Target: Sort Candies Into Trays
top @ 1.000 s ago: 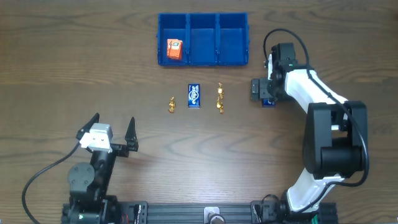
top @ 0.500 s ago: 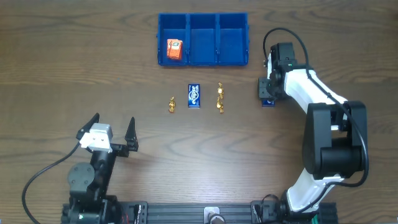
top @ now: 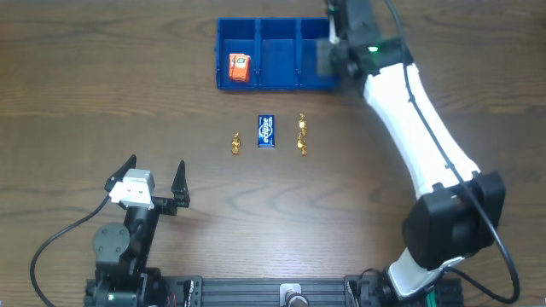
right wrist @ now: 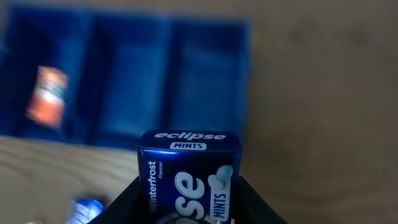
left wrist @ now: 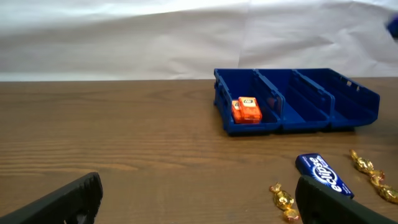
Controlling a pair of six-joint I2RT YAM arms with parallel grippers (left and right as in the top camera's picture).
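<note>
The mint box (right wrist: 189, 167) hangs by the tray (top: 277, 53), awaiting its drop.
The right gripper (right wrist: 186, 211) clasps it, upper right; next, I'd judge, centre over an empty compartment and let go. The left gripper (top: 157, 164) gapes, lower left.

I've brought the right gripper (right wrist: 188, 194) up off the bench (top: 367, 141) and swung it away from me, so it now hangs over the blue tray (top: 223, 51) by the right-hand compartment. The mint box (right wrist: 188, 168) rose with it, pinched between the jaws.
</note>
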